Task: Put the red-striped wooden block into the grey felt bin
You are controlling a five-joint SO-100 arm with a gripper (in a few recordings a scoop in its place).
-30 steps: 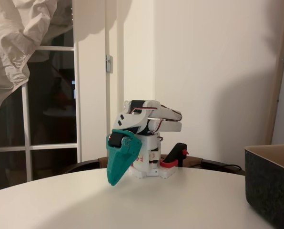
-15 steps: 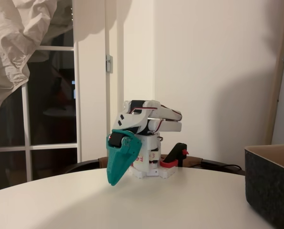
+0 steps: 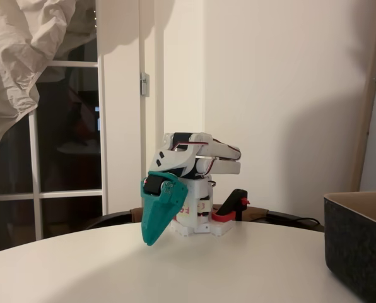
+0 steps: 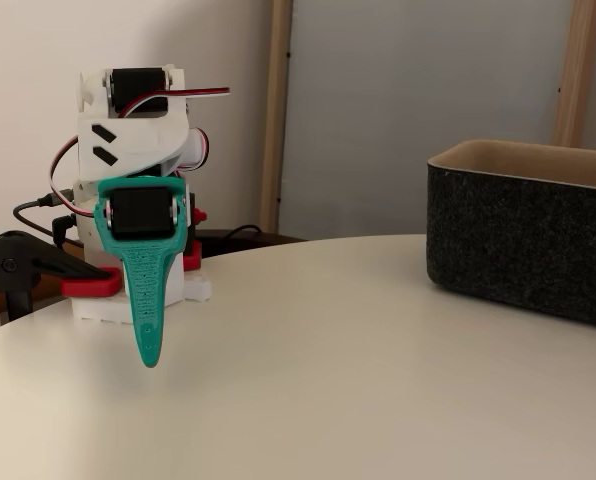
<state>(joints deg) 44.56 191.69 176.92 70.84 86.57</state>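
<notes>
My arm is folded over its white base, and the teal gripper (image 3: 151,238) (image 4: 150,358) hangs tip-down just above the white table, its fingers pressed together with nothing between them. The grey felt bin (image 3: 358,243) (image 4: 528,235) stands on the table, at the right edge in both fixed views, well apart from the gripper. Its tan inner wall shows at the rim. The red-striped wooden block is out of view.
The round white table (image 3: 238,271) (image 4: 358,350) spreads between the gripper and the bin. A black and red clamp (image 3: 233,208) (image 4: 28,275) holds the arm's base at the table's far edge. A wall, a glass door and a hanging cloth (image 3: 24,57) stand behind.
</notes>
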